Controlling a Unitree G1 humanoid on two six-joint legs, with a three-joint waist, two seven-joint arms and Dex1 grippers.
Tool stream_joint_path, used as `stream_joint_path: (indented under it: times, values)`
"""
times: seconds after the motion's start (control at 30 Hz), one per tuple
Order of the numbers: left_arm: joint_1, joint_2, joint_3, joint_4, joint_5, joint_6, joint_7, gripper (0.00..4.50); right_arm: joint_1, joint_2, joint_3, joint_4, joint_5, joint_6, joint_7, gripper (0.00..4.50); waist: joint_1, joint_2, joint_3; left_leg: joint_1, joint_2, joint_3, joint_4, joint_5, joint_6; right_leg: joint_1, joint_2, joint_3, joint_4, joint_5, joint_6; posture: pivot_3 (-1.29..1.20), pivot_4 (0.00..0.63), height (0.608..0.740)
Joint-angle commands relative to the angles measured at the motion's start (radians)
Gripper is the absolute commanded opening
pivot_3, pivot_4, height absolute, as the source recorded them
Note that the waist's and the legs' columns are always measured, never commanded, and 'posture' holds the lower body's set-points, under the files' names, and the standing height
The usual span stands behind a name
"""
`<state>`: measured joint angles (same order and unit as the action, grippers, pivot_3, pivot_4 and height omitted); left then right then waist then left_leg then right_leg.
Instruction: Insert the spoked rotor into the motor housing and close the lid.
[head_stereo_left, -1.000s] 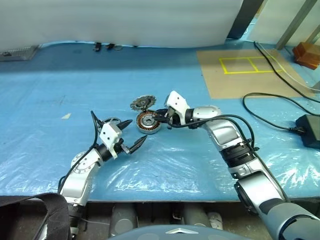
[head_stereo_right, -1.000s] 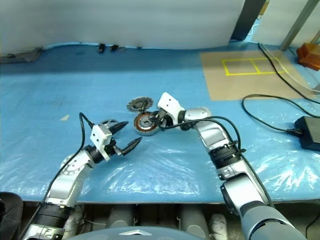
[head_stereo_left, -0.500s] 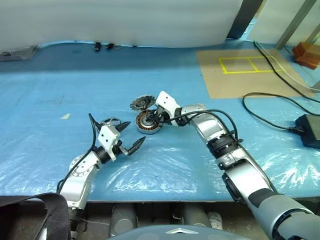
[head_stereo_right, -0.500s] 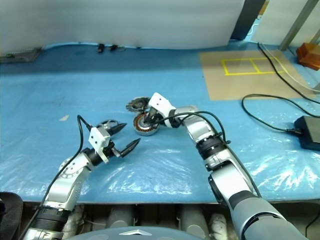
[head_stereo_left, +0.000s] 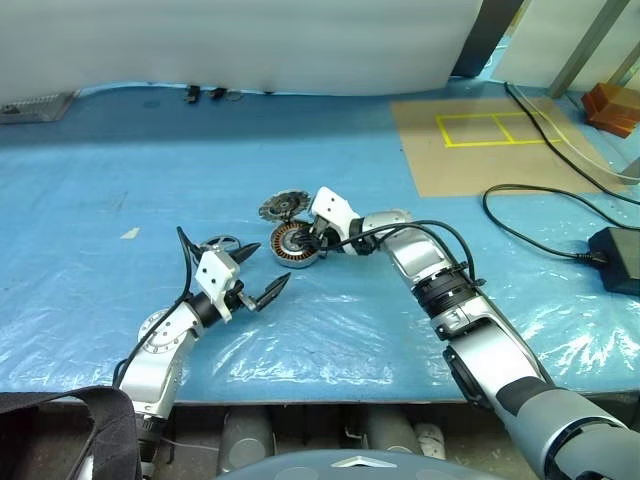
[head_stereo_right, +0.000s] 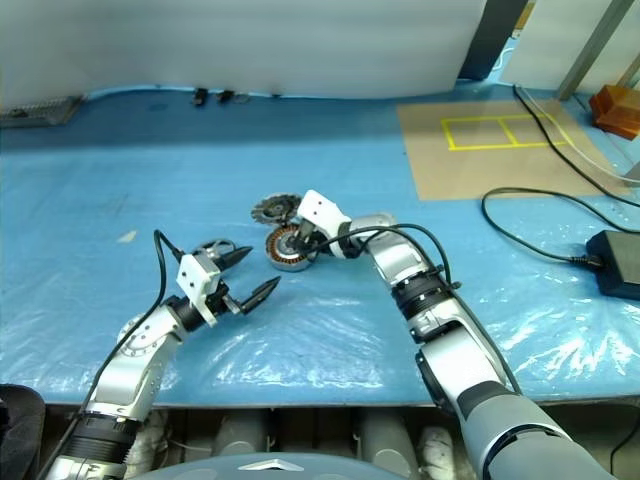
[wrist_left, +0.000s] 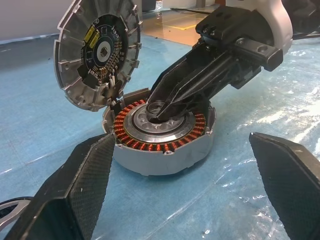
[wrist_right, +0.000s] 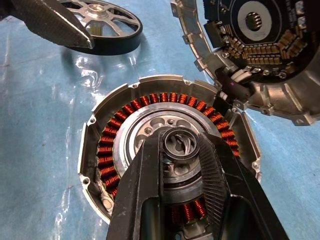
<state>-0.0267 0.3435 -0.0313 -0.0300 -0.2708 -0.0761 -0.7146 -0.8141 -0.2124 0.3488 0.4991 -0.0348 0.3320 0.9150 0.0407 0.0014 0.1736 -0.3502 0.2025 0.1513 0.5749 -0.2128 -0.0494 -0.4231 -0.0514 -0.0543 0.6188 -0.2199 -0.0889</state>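
Now that my right gripper (wrist_right: 180, 145) has swung in from the 3 o'clock side and come down on the motor housing (head_stereo_left: 292, 245), its two fingers stand nearly closed, nipping the small silver centre ring (wrist_right: 181, 141) on the hub. Whether that ring is loose or part of the hub, I cannot tell. Over the last half second this hand has kept still.

The housing sits on the blue plastic sheet (head_stereo_left: 330, 330) with its copper windings bare and nothing seated over them. The lid (wrist_left: 97, 55) stands tipped up on its edge joint at the housing's 12 o'clock, circuit side showing.

My left gripper (head_stereo_left: 276, 260) waits at the housing's 8 o'clock, unmoved, fingers spread as wide as they go and holding nothing. The spoked rotor (wrist_right: 100, 20) lies flat on the sheet at the housing's 9 o'clock, just behind that hand.

I judge the insertion is not yet begun: my right hand steadies the hub, and the rotor has yet to be picked up, likely by my free left hand.
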Motion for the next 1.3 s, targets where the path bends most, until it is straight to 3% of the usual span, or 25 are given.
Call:
stream_joint_path:
  times: [0.03, 1.3]
  values:
    - [0.002, 0.007, 0.015, -0.025, -0.009, -0.008, 0.001, 4.50, -0.003, 0.007, 0.004, -0.039, -0.001, -0.009, 0.005, 0.68, 0.000, 0.000, 0.000, 0.000, 0.000, 0.000, 0.000, 0.000, 0.000, 0.000, 0.000, 0.000, 0.000, 0.000, 0.000, 0.00, 0.150, 0.740]
    - [-0.012, 0.009, 0.012, -0.003, 0.002, -0.009, 0.002, 4.50, 0.002, 0.006, 0.019, 0.003, -0.037, -0.042, 0.029, 0.68, -0.001, 0.000, 0.000, 0.000, 0.000, 0.000, 0.000, 0.000, 0.000, 0.000, 0.000, 0.000, 0.001, 0.000, 0.000, 0.00, 0.150, 0.740]
